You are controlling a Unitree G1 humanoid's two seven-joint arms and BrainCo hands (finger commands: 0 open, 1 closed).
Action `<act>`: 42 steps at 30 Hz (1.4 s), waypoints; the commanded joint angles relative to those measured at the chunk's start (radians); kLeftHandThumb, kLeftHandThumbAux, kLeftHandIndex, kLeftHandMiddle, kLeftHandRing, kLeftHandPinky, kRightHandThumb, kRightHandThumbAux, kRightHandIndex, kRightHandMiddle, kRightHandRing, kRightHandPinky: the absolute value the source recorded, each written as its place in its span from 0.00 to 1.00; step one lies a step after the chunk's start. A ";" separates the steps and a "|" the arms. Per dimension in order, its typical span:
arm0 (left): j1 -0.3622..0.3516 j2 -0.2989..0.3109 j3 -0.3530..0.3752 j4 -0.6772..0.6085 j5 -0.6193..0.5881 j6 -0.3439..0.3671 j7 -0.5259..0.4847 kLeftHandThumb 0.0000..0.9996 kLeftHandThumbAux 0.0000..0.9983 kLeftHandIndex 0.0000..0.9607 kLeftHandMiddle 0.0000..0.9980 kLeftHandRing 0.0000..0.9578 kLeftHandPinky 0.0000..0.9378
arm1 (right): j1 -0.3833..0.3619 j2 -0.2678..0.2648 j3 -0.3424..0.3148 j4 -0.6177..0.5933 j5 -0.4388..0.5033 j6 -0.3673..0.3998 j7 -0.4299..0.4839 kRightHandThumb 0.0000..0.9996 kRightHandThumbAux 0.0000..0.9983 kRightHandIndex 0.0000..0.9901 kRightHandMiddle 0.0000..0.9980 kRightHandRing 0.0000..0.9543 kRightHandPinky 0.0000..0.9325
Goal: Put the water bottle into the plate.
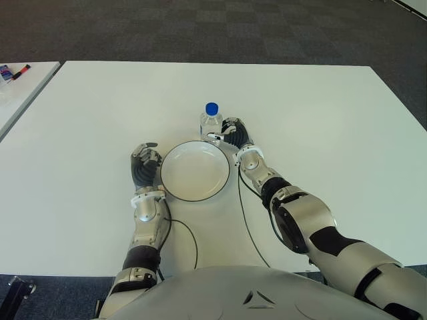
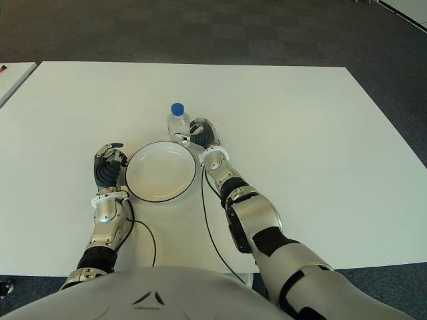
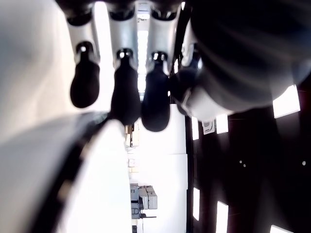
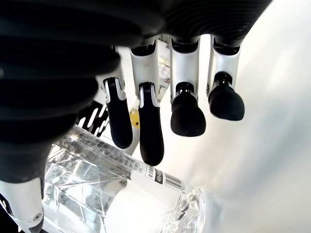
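Step in hand: reach/grasp, not yet lift. The bottle (image 1: 211,122) stands upright on the surface (image 1: 320,107), just behind the plate's (image 1: 195,171) far rim, w/ blue cap on top. The right hand (image 1: 231,133) sits right beside the bottle on its right side, close to or touching it. In the right wrist view the fingers (image 4: 150,131) are curled, but not wrapped round the bottle, so the hand reads as nearly closed and holding nothing. Whether any pad is touching the plastic I can't tell.

Left hand (image 1: 145,163) shows just left of the plate, idle; its wrist view shows fingers (image 3: 124,94) loosely bent, nothing in them.

Plate is empty, so task prob. at an early stage: bottle hasn't been lifted.

Next move calls for: open the hand, then close fingers + thumb round the bottle body below the cap, firm enough that thin clear plastic doesn't slip, then lift clear of the rim and carry a short way toward the robot, over the plate centre. Set down upright; the bottle is tall and narrow, so it may tip if released tilted or on the sloped rim.
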 commanded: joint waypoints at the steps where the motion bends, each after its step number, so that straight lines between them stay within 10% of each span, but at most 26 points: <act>1: 0.019 0.003 0.000 0.012 -0.005 0.028 -0.010 0.69 0.72 0.45 0.72 0.72 0.72 | 0.020 0.002 -0.002 0.007 0.003 0.025 0.015 0.85 0.68 0.41 0.55 0.82 0.82; 9: 0.017 0.005 0.003 0.025 -0.018 0.026 -0.016 0.69 0.72 0.45 0.71 0.71 0.72 | 0.025 0.003 -0.005 0.010 0.006 0.028 0.023 0.85 0.68 0.41 0.56 0.77 0.71; 20: 0.012 0.002 0.002 0.036 -0.004 -0.004 0.003 0.69 0.72 0.45 0.72 0.72 0.73 | 0.032 0.009 -0.010 0.004 0.017 0.003 0.088 0.84 0.69 0.40 0.47 0.41 0.33; 29: 0.015 0.005 0.002 0.023 -0.002 0.027 0.003 0.69 0.72 0.45 0.71 0.72 0.72 | 0.031 0.005 -0.005 -0.002 0.015 0.012 0.117 0.62 0.60 0.15 0.19 0.21 0.25; 42: 0.009 0.004 0.004 0.033 -0.017 0.015 -0.009 0.69 0.72 0.45 0.71 0.71 0.72 | 0.026 0.008 -0.007 -0.003 0.019 0.040 0.131 0.57 0.55 0.09 0.11 0.15 0.25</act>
